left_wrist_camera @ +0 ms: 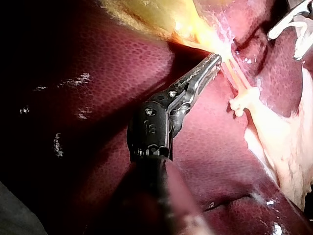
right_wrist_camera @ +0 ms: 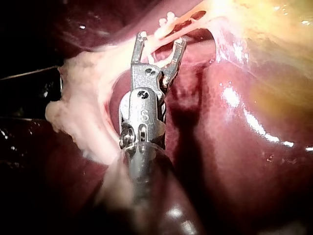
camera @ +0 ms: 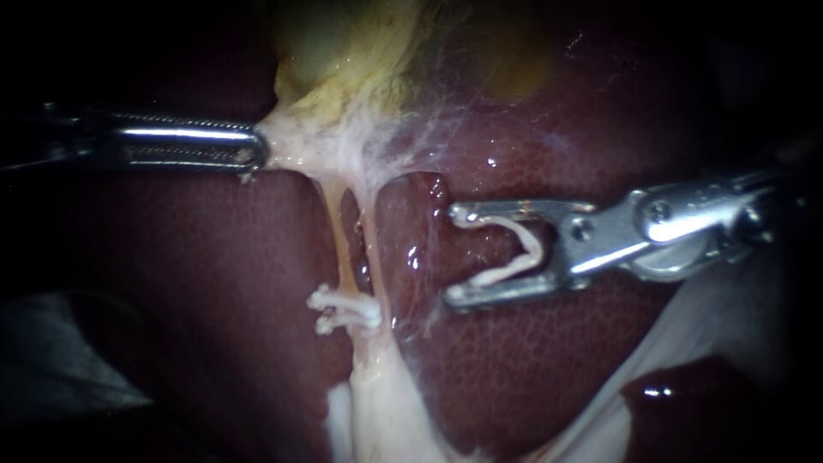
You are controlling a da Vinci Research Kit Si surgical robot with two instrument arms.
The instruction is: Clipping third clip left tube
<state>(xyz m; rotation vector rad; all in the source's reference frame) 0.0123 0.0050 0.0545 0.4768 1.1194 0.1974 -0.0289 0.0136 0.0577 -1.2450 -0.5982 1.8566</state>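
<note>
My left instrument comes in from the left, its jaws shut on the pale tissue under the yellowish gallbladder. From there two thin tubes run down, the left tube and the right tube. White clips sit across their lower part. My right instrument stands to the right of the tubes, apart from them. Its jaws stand wide apart and carry a white clip between them. The right wrist view shows those jaws just short of the clipped tube.
Dark red liver lies on both sides of the tubes. Pale fatty tissue widens below the clips. Thin white webbing spreads over the liver above my right instrument.
</note>
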